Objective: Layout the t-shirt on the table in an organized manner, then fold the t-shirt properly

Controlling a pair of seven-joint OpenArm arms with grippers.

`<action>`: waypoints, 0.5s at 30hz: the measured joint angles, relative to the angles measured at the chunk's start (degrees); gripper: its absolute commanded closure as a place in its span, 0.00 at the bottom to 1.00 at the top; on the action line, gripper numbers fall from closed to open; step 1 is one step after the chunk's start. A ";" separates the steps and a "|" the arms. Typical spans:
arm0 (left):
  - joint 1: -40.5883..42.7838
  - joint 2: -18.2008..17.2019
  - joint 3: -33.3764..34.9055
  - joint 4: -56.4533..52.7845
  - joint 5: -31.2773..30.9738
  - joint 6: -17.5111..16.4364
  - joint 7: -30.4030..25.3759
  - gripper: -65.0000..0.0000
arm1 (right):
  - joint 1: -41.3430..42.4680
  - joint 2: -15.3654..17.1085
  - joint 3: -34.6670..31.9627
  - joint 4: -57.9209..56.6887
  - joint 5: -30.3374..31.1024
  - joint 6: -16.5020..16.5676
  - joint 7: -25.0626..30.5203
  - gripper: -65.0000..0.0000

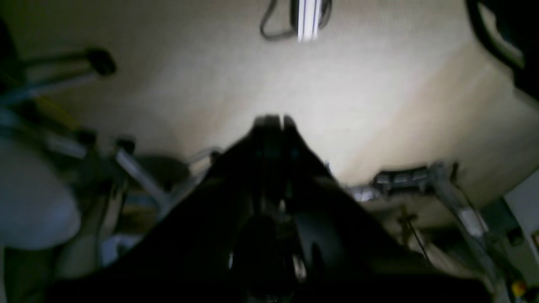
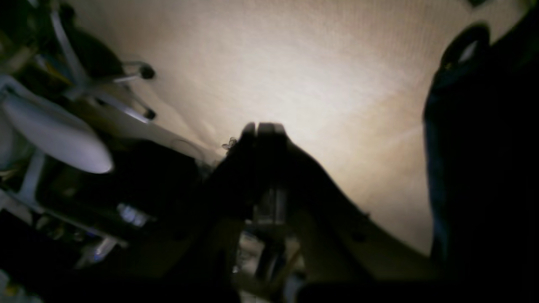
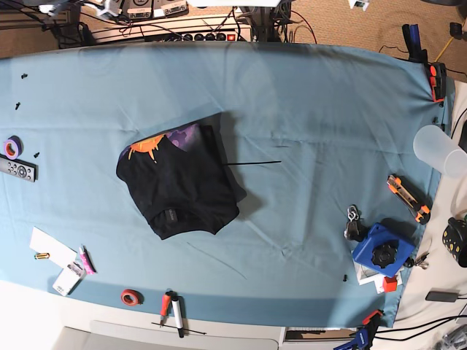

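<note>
T-shirt (image 3: 181, 186) folded, left of the blue box (image 3: 380, 250) on the tabletop (image 3: 314, 117); my left pincer (image 1: 273, 120) and right pincer (image 2: 263, 126) closed, empty.

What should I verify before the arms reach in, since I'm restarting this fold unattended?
1. T-shirt on the table: ok, left of centre.
2. T-shirt laid out flat: not ok, bunched, graphic partly folded under.
3. Left gripper empty and shut: ok, nothing between the fingertips.
4. Right gripper empty and shut: ok.
5. Arms clear of the table: ok, neither shows in the base view.
6. Room to spread: cannot tell; a thin black strand lies beside the shirt, tools sit along the borders.
</note>
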 measured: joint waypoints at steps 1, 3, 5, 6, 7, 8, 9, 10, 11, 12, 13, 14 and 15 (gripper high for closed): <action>-1.60 0.24 -0.02 -3.19 0.22 -0.87 -1.18 1.00 | 1.60 -0.07 -1.64 -2.01 -0.98 -0.07 1.68 1.00; -4.85 0.52 -0.04 -9.77 0.46 -2.34 -2.69 1.00 | 5.18 -0.33 -4.92 -6.23 -4.15 -0.07 3.63 1.00; -8.31 0.76 -0.02 -16.57 0.44 -3.34 -4.66 1.00 | 8.98 -0.26 -8.35 -10.64 -8.20 -0.09 5.62 1.00; -10.03 0.83 0.00 -19.96 0.48 -3.43 -5.92 1.00 | 10.82 -0.15 -10.16 -12.90 -10.03 -0.13 6.62 1.00; -11.85 0.94 0.00 -23.23 1.27 -3.41 -7.65 1.00 | 12.70 -0.09 -11.98 -15.30 -11.93 -0.17 8.07 1.00; -13.62 0.94 0.00 -26.36 2.80 -3.41 -9.16 1.00 | 14.45 -0.04 -13.92 -17.70 -13.51 -0.22 9.44 1.00; -15.41 0.79 0.00 -29.35 4.07 -3.39 -10.08 1.00 | 16.11 -0.04 -15.89 -20.06 -14.23 -0.13 10.40 1.00; -17.11 0.63 -0.04 -32.11 5.25 -3.37 -10.86 1.00 | 17.68 -0.17 -17.84 -22.43 -15.56 -0.09 11.74 1.00; -18.71 0.50 -0.04 -34.69 6.19 -3.37 -12.26 1.00 | 19.23 -0.22 -19.89 -24.87 -17.59 -0.09 13.40 1.00; -20.06 0.50 -0.11 -37.05 7.04 -3.37 -14.16 1.00 | 20.68 -0.31 -21.86 -27.32 -19.80 -0.11 15.26 1.00; -21.38 0.57 -0.09 -39.21 7.65 -3.37 -16.22 1.00 | 22.05 -0.28 -23.78 -29.86 -21.64 -0.11 17.55 1.00; -22.51 0.66 -0.04 -41.29 8.28 -3.37 -18.67 1.00 | 23.43 -0.26 -25.66 -32.41 -23.78 -0.17 20.11 1.00; -23.56 0.79 -0.04 -43.19 8.87 -3.37 -21.46 1.00 | 24.85 -0.26 -27.56 -34.95 -25.92 -0.20 22.73 1.00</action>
